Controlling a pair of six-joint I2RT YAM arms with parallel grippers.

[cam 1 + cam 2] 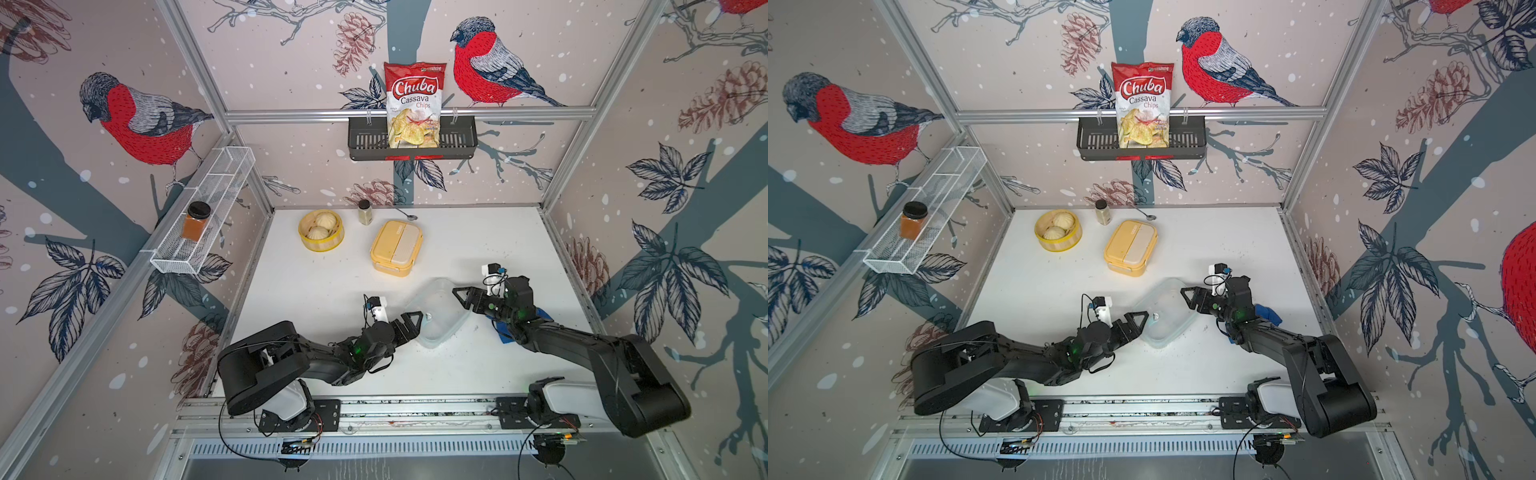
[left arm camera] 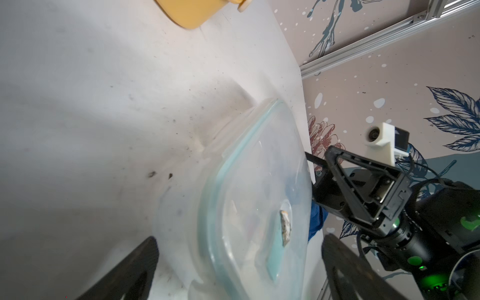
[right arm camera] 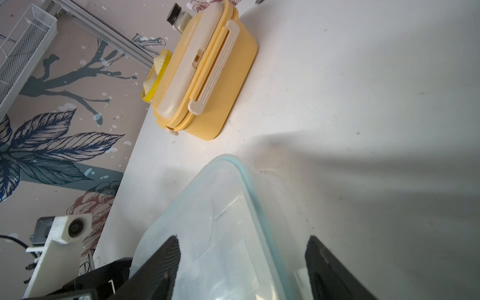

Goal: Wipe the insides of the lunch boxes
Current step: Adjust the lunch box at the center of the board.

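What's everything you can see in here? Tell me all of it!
clear box: one, see-through, green rim, table, near front
yellow box: one, yellow-cream, shut, mid-table
steamer: one, yellow, holding two white buns, back
small jar: one, pale, dark cap, back
spoon: one, silver, back edge
chips: one bag, red-white, in black wall basket
spice jar: one, orange, in white wire rack
cloth: one, blue, under right arm
left fingers: two, black, open around clear box
right fingers: two, black, apart around its other end

Bright even light; soft shadows on table (image 3: 363, 192); wrist-view foregrounds blurred.
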